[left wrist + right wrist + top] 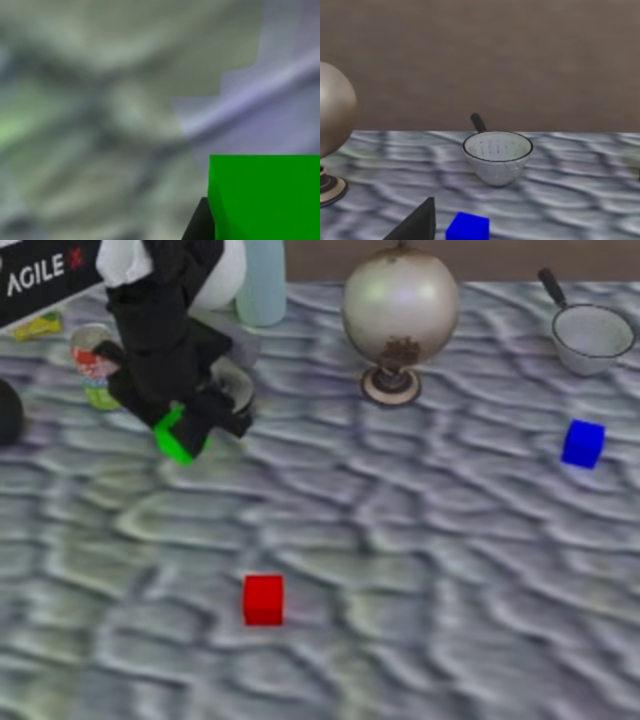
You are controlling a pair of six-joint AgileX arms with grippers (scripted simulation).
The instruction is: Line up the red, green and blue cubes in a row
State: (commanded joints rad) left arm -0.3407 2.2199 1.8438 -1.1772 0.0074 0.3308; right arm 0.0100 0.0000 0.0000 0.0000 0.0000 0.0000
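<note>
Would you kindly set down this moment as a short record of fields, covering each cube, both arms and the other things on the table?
red cube: on the table, near front centre, free
green cube: at the left gripper, far left
blue cube: on the table at the right, free
left arm: over the far left, at the green cube
right arm: out of the top view; its wrist camera faces the strainer
row: not yet formed
other things: globe, bottle

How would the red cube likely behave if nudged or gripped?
The red cube sits flat on one face, so it would probably slide rather than roll or tip. Its matte faces show no hint of slipperiness. Its sharp, even edges suggest it is rigid, likely holding shape under a squeeze.
</note>
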